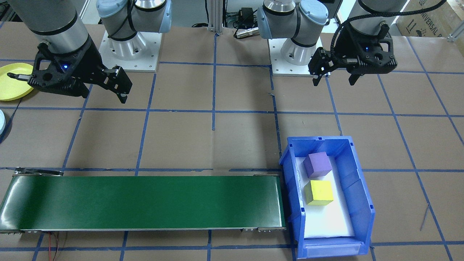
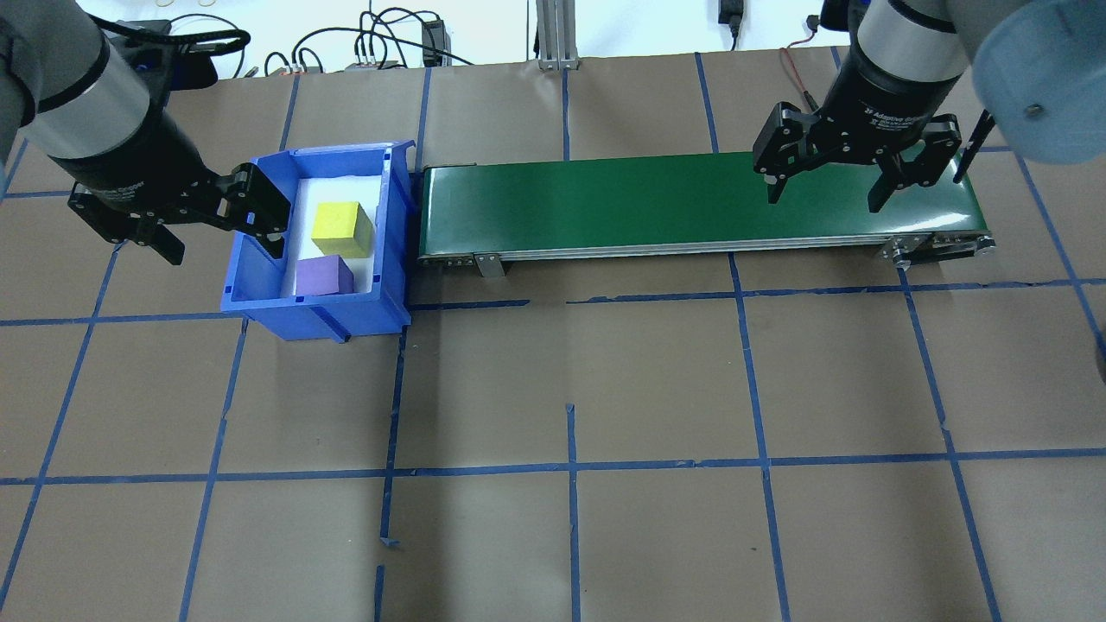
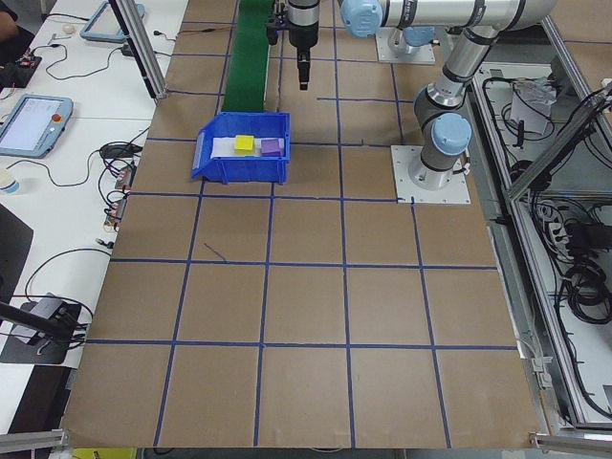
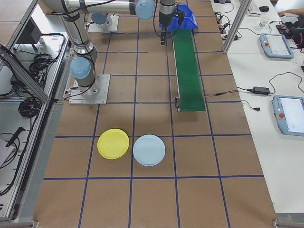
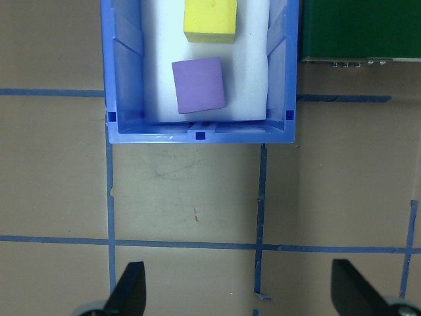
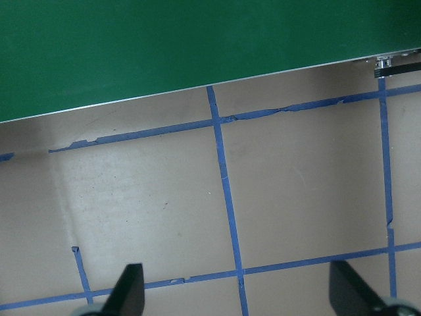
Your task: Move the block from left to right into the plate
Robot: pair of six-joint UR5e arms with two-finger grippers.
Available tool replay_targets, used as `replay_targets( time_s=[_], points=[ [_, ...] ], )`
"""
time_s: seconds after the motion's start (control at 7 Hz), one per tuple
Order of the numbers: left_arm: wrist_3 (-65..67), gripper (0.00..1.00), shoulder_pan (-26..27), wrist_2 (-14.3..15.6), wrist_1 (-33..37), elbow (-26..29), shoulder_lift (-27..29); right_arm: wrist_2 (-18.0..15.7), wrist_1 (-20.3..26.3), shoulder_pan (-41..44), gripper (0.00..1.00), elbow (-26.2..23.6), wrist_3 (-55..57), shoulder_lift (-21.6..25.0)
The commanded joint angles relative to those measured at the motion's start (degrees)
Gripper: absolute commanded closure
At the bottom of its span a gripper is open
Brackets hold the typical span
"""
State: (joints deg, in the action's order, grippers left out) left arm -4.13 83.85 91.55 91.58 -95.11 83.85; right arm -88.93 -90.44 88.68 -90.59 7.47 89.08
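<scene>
Two foam blocks lie in a blue bin (image 2: 393, 259) on my left: a yellow block (image 2: 341, 229) and a purple block (image 2: 324, 276). In the left wrist view the purple block (image 5: 198, 84) is the nearer one and the yellow block (image 5: 210, 20) lies behind it. My left gripper (image 2: 223, 250) hangs open and empty over the table, on my side of the bin. My right gripper (image 2: 823, 201) is open and empty above the table beside the right end of the green conveyor belt (image 2: 691, 203). The yellow plate (image 4: 113, 143) rests on the table far to my right.
A light blue plate (image 4: 149, 149) lies next to the yellow plate, on the side away from my base. The belt runs from the bin toward my right. Blue tape lines grid the brown table. Both arm bases (image 1: 130, 50) stand along the table's near edge.
</scene>
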Motion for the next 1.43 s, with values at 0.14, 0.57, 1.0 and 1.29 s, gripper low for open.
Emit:
replay_targets(
  time_s=[0.14,0.57,1.0,1.29],
  points=[
    [0.0,0.00,0.0,-0.4,0.0,-0.1,0.0,0.1,-0.2,-0.1,0.00,0.1,-0.1,0.0],
    [-0.2,0.00,-1.8,-0.8,-0.7,-0.3,1.6,-0.1,-0.1,-0.1,0.00,0.0,-0.1,0.0],
    [-1.0,0.00,-2.2,-0.3,-12.4,-2.5,12.6,0.2,-1.1,-0.5,0.00,0.0,-0.4,-0.1],
    [-1.1,0.00,-2.2,-0.4,-19.7,-1.7,19.1,-0.1,-1.1,-0.6,0.00,0.0,-0.3,-0.1]
  ],
)
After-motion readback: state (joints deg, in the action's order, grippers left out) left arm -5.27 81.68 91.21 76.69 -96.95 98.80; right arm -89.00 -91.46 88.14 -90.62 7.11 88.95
